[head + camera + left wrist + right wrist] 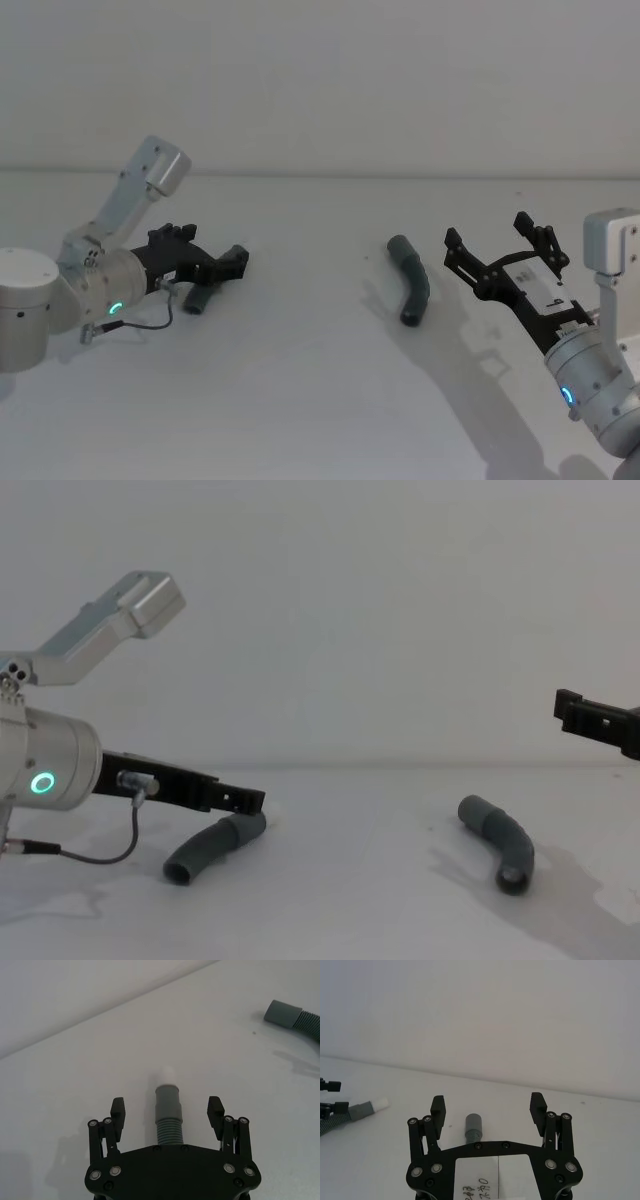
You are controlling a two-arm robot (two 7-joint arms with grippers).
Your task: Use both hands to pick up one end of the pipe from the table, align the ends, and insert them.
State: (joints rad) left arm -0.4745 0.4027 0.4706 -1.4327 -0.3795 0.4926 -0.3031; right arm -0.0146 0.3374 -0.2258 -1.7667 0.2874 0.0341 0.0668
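- The left gripper [166, 1105] sits low over the white worktop [300, 400] with its fingers spread wide.
- A dark-grey pipe piece [168, 1122] lies in the gap between those fingers, and neither finger touches it. Its smooth cuff and whitish tip [166, 1076] reach out ahead of the fingertips.
- The right gripper [487, 1102] is also spread and empty, raised above the worktop.
- The second pipe piece [412, 283] lies ahead of and below the right gripper, apart from it. One of its ends [473, 1127] lines up with the gap between the fingers.
- The step in hand looks like taking hold of both pieces.
- The left gripper should probably close on the smooth cuff, leaving the tip free for insertion.
- The right gripper likely needs to move forward and down. It should stay centred on its piece before closing, so the bent hose does not roll away.
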